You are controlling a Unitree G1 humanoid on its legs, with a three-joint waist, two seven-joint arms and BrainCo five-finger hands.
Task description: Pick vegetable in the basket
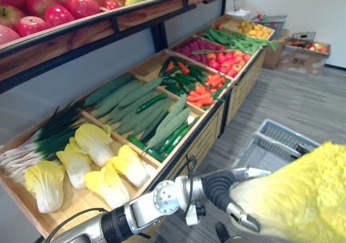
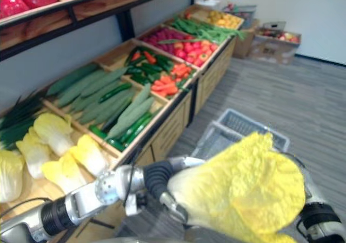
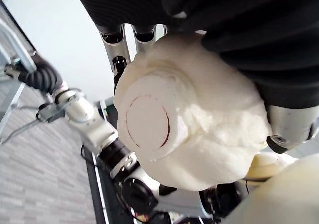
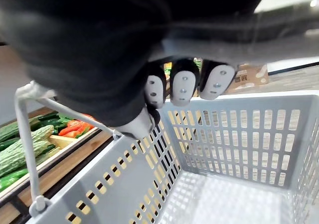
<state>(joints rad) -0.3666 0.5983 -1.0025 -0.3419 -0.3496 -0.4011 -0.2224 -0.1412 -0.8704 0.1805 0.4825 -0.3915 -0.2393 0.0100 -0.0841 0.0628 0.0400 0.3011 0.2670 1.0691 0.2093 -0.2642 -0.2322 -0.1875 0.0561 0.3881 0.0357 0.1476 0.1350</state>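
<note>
The left wrist view showed the left hand (image 3: 239,30) with its fingers (image 3: 115,47) and thumb wrapped round the pale stem end of a napa cabbage (image 3: 184,114), gripping it well clear of the display. In the left eye view the cabbage's yellow leafy top hung in front of the robot, above and partly in front of the grey basket (image 1: 281,140).

In the right wrist view the right hand (image 4: 184,87) had its fingers curled, apparently round the basket's handle (image 4: 25,144), so that the basket hung beneath it. No vegetable lay on the part of the basket floor that showed.

The picking itself looked finished, and the step in hand was judged to be carrying the cabbage across to the basket. The next move would call for bringing the cabbage over the open mouth, lowering it past the rim and then loosening the fingers.

Beside the robot stood a wooden stand (image 1: 189,140) with more cabbages (image 1: 94,143), spring onions (image 1: 48,137), cucumbers (image 1: 135,100) and carrots (image 1: 203,97), and apples (image 1: 54,11) on the shelf above. The main hindrance was the cabbage itself, whose bulk hid much of the basket from the head camera. The handle and the right hand above the opening also narrowed the way in.
</note>
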